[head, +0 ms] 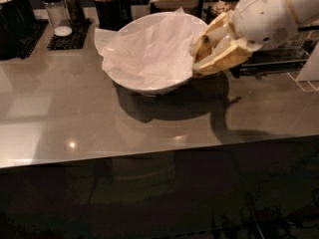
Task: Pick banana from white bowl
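The white bowl (pixel 149 86) stands on the grey counter, lined with crinkled white paper (pixel 149 49). My gripper (pixel 199 55) hangs at the bowl's right rim, just above and outside it, on the white arm (pixel 271 14) that comes in from the upper right. Its pale yellow fingers (pixel 227 58) are shut on the banana (pixel 203 47), a darker yellow piece with a dark spot showing between them. Most of the banana is hidden by the fingers. No other fruit shows inside the bowl.
A black wire basket (pixel 279 56) stands right behind the gripper. At the back are a black cup of sticks (pixel 107 1), a glass shaker (pixel 54 11) on a black mat (pixel 70 36) and dark containers (pixel 12 19). The counter's front edge (pixel 149 156) runs across the middle.
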Robot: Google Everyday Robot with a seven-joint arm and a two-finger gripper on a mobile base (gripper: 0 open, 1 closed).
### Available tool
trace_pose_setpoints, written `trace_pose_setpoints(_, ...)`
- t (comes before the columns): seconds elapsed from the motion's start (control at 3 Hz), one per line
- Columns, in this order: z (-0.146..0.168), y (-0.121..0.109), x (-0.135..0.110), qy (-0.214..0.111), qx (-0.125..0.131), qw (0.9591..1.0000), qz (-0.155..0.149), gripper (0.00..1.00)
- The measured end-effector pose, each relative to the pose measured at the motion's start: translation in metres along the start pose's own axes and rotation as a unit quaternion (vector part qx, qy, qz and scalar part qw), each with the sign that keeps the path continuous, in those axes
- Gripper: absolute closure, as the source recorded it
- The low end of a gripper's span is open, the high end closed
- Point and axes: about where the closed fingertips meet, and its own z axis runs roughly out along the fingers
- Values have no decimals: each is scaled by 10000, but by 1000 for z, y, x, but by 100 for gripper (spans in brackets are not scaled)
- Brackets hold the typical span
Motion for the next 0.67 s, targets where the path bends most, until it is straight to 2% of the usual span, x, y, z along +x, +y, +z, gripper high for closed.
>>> trace_pose_setpoints(0.33, -29, 18, -13, -34, 359, 9993, -73, 100)
trace_pose_setpoints(0.67, -41, 27, -17, -129, 454, 9989, -40, 100)
